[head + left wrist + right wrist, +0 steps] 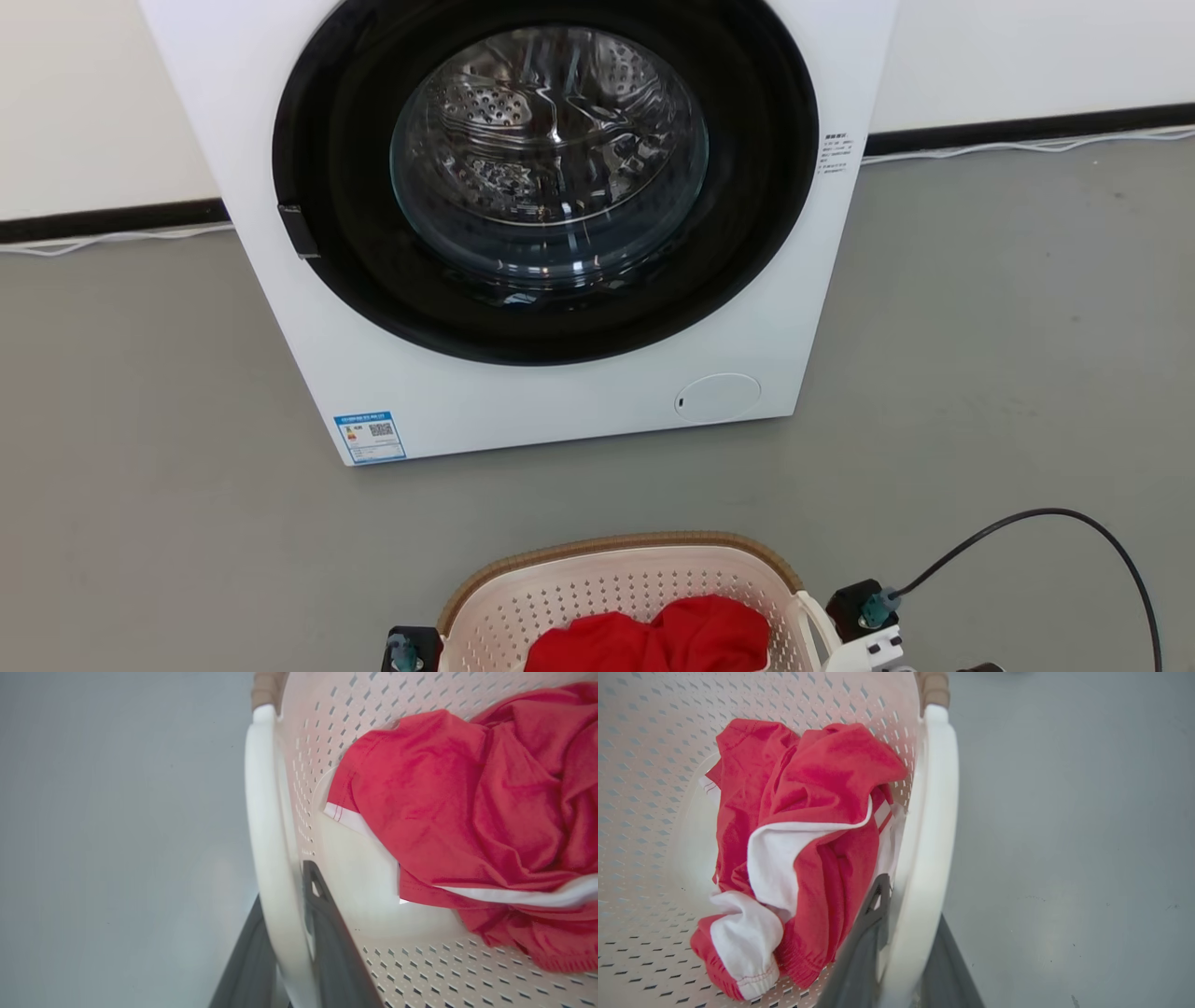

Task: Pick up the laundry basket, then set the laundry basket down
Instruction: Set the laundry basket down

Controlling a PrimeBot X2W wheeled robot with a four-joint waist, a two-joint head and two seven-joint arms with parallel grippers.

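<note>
Your left claw point(285, 882) and right claw point(910, 898) each pinch narrowly a basket point(616, 543) handle point(264, 812); the washer point(560, 401) sticker point(370, 437) is unreadable.

Bright, even indoor light, soft shadows. Reflections streak the door glass point(549, 159). Wrist views: wide-angle bending; near basket point(268, 812) slightly blurred; faint sheen on floor point(1064, 835).
</note>
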